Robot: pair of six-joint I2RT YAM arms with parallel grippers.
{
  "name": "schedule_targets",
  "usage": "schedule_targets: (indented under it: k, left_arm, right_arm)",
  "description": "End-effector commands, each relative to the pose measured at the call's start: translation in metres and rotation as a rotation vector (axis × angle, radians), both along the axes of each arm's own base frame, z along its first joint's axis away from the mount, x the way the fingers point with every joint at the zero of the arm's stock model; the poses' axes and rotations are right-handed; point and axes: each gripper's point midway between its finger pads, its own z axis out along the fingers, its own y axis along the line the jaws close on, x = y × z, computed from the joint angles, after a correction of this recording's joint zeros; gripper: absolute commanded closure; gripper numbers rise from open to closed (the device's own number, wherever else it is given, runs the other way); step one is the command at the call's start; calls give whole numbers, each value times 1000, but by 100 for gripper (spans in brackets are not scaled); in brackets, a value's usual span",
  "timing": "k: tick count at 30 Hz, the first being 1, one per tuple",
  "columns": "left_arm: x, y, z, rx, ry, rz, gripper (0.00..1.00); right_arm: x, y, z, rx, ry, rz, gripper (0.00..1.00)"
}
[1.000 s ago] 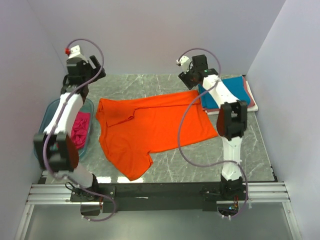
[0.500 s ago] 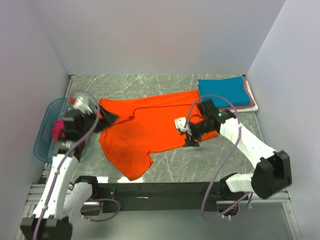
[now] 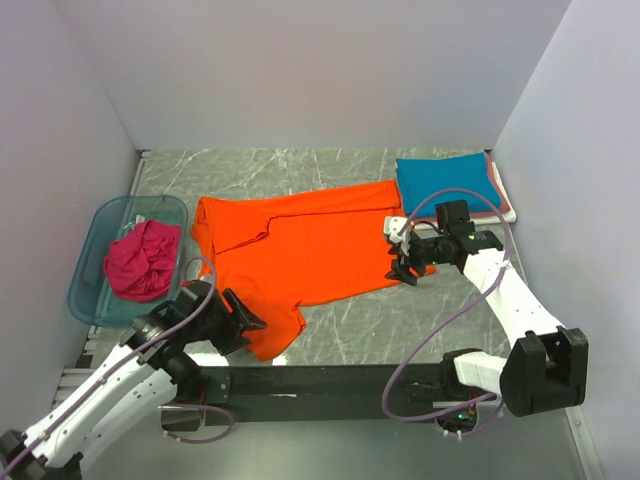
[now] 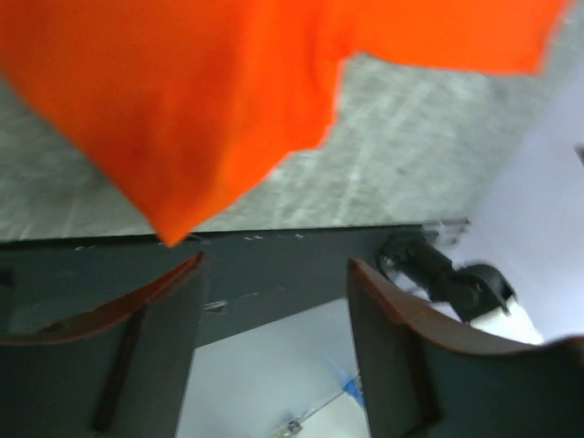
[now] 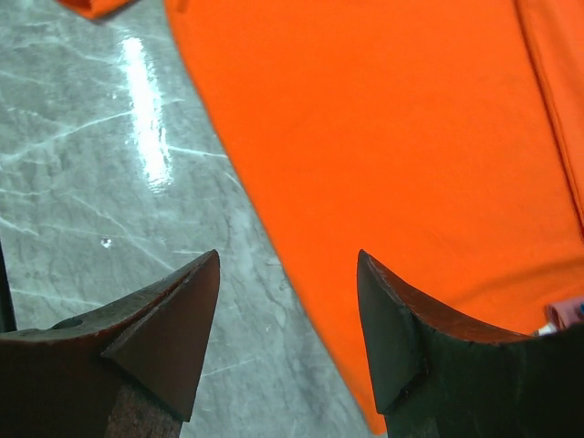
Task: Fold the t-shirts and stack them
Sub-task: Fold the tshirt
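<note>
- The orange t-shirt lies spread out; the marble table shows along its near edge.
- The left gripper, jaws spread and empty, is at the shirt's near-left corner.
- The right gripper, spread and empty, is over the shirt's right hem.

no readable text, label or number shows on anything.

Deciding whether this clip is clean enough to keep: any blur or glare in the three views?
Top external: fairly sharp, evenly lit. Left wrist: motion-blurred, with the edges of the orange t-shirt smeared. Right wrist: mostly sharp, with a bright glare streak on the table.
</note>
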Motion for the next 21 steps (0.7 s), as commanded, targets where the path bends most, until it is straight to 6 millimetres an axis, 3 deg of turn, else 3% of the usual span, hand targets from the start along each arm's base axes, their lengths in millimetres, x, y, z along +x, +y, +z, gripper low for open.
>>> schedule_targets:
  k: [1,3,4,6,7,13,21]
  left_arm:
    - [0,4,-21,74,117,79,35]
    - [-9,4,-35,166,176,26,36]
    - [-1,6,-28,212,141,31,36]
    - [-12,14,-31,316,185,-14,35]
    - [-8,18,-28,347,164,-4,35]
    - [-22,6,-55,314,219,-54,33]
    - [-2,-17,-71,274,129,-52,33]
  right_arm:
    - [6,0,14,63,-25,-17,32]
    - [5,-1,11,57,-10,-22,32]
    - [6,-2,10,58,-4,-28,32]
    - [5,-3,11,66,3,-31,32]
    - [5,-4,11,72,4,-34,32]
    - [6,-6,10,82,18,-36,32]
    - [-3,-6,8,102,68,-10,32]
